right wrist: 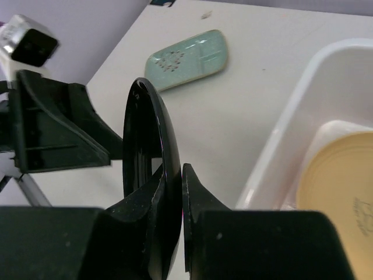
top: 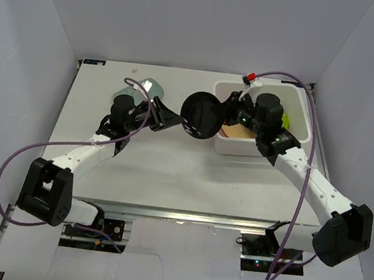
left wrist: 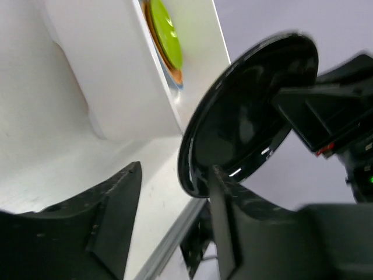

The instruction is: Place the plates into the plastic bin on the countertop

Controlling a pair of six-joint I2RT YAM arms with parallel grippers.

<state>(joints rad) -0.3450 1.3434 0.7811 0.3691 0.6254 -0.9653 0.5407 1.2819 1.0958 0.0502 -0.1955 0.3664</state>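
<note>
My right gripper is shut on the rim of the black plate and holds it on edge above the countertop, just left of the plastic bin. The same plate hangs between the two arms. My left gripper is open, and the plate's lower rim lies close to its right finger. A lime green plate leans in the bin over orange and blue edges. A tan plate lies in the bin. The mint-green dotted dish lies on the countertop at the far left.
White walls close in the countertop on three sides. The bin's near wall stands right beside the held plate. The left arm partly covers the mint-green dish in the top view. A purple cable loops over the bin's right side.
</note>
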